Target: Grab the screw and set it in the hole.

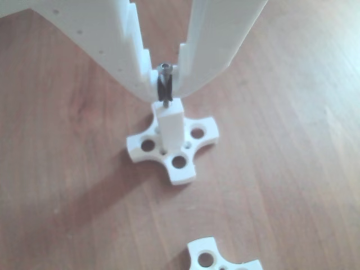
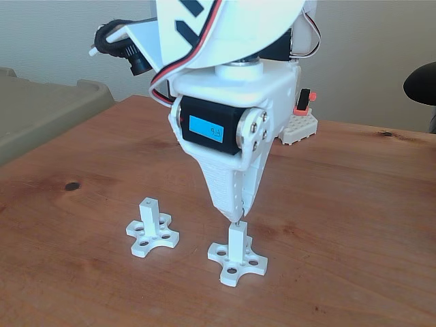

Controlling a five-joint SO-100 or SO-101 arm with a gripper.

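The wooden table (image 2: 354, 225) spreads bare around the gripper (image 1: 165, 93), whose jaws pinch the upright screw (image 1: 164, 84). Directly below them, its tip meets the hole (image 1: 167, 106) atop the white post (image 1: 170, 130); another post (image 2: 149, 218) stands nearby.

Pointing straight down from a bent wrist, white fingers (image 1: 164, 90) closed on the screw (image 1: 164, 84), tips tapering to a narrow wedge in the fixed view (image 2: 235, 216).
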